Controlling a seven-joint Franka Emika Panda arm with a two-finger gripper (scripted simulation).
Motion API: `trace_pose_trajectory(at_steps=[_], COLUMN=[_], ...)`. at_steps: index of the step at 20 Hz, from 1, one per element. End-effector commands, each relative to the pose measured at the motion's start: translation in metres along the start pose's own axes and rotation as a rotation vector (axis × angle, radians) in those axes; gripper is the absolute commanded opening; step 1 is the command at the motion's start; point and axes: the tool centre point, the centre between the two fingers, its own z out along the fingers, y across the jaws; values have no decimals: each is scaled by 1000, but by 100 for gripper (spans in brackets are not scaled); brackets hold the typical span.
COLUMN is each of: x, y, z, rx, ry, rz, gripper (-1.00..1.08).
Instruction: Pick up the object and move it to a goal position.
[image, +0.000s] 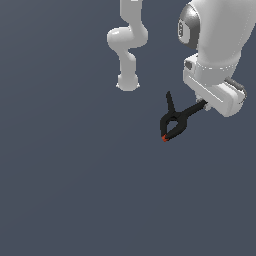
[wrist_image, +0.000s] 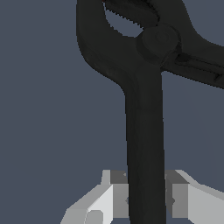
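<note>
The object (image: 174, 121) is a small black spring clamp with a red-orange tip, two thin splayed handles and rounded jaws. In the exterior view it sits right of centre, with one handle running up into my gripper (image: 204, 104) and the other pointing upward. The wrist view shows that handle (wrist_image: 145, 144) passing straight between my two grey fingers (wrist_image: 118, 194), which press on it from both sides. My gripper (wrist_image: 146, 197) is shut on the handle. The clamp's pivot and jaws fill the far part of the wrist view. Whether the clamp rests on the floor or hangs above it I cannot tell.
A plain dark grey-blue floor (image: 75, 175) fills both views. The arm's white base and lower links (image: 127, 50) stand at the back, left of my gripper in the exterior view. The bulky white wrist (image: 215, 55) sits above the clamp.
</note>
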Motion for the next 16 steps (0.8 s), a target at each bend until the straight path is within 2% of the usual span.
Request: trace_pose_trajectory(at_steps=[1,6,16], x=[-2,-1,-4], y=[0,0,0], z=[-3,-6,-44], rx=[2,0,0], ry=[-1,0,0], rz=[0,0,0], gripper=[-100,-100,-100])
